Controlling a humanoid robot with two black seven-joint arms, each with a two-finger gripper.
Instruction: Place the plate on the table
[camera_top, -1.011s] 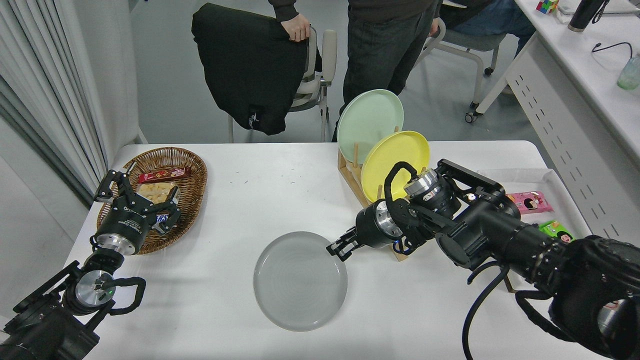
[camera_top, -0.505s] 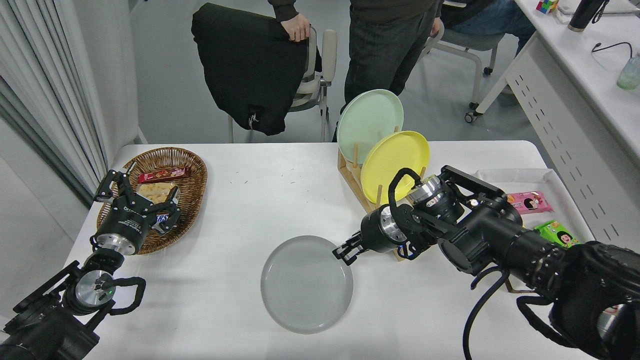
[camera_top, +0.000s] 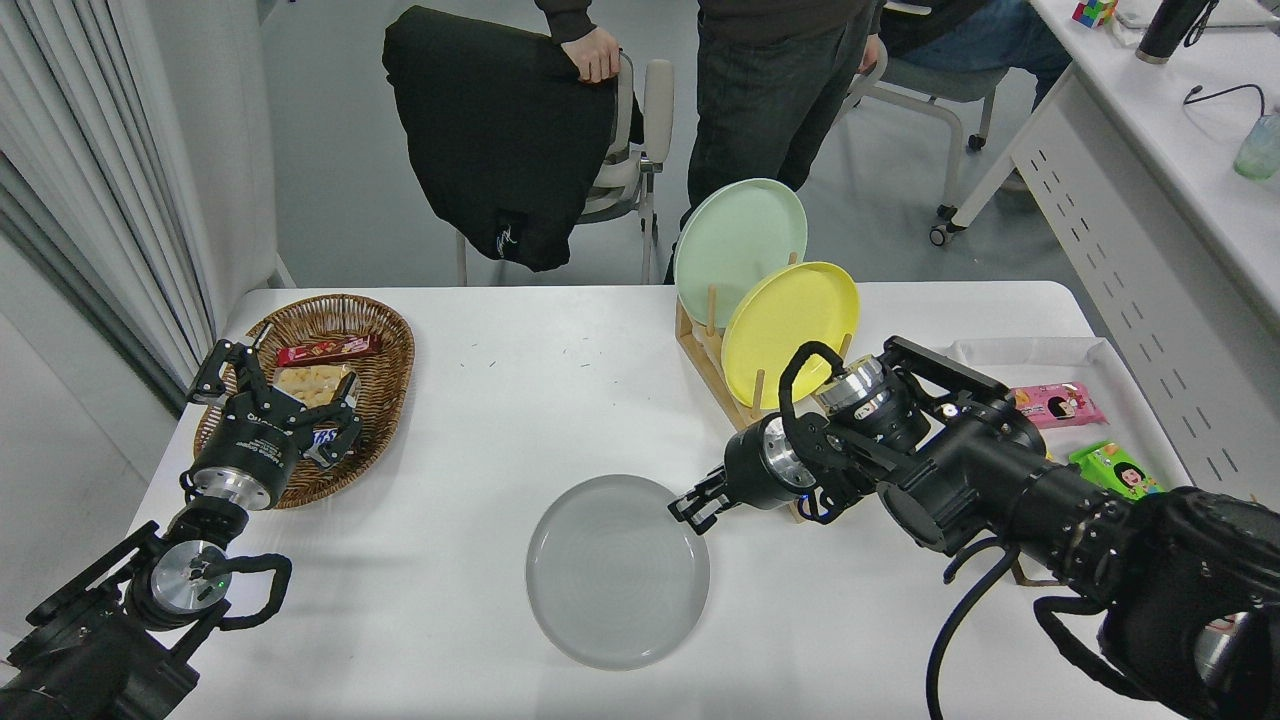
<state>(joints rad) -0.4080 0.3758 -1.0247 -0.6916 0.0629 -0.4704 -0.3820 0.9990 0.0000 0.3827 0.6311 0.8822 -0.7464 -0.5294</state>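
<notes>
Grey plate (camera_top: 617, 571) lies flat on the table (camera_top: 560, 390), near the front edge, about midway across. Round, smooth matte glaze, shallow raised rim, faint concentric rings in the well.

Right gripper (camera_top: 693, 507) is at the plate's far-right rim, fingers pinching the rim edge. Right arm runs in from the lower right, black, jointed, with a loose cable loop (camera_top: 960, 610) hanging over the front right part of the tabletop.

Left gripper (camera_top: 275, 385) sits parked at the left edge, fingers spread, over the near side of the wicker basket (camera_top: 380, 345).

Tabletop is white, smooth, rounded corners. Bare surface all round the plate: left toward the basket, and behind it up to the far edge. Only a narrow strip between plate and front edge.

Basket is oval, brown woven, at the far-left corner, snack packs (camera_top: 328, 350) inside.

Wooden rack (camera_top: 715, 365) stands right of centre toward the far edge, just behind the right wrist. Yellow plate (camera_top: 785, 320) and mint-green plate (camera_top: 735, 240) stand on edge in it, tilted back, mint one further away.

White tray (camera_top: 1040, 352) along the right edge holds a pink packet (camera_top: 1060, 405) and a green packet (camera_top: 1115, 465).

Beyond the far edge: chair (camera_top: 640, 150) draped with a black garment (camera_top: 495, 130), a person (camera_top: 765, 90) standing with a hand (camera_top: 592, 52) on the chair back.
</notes>
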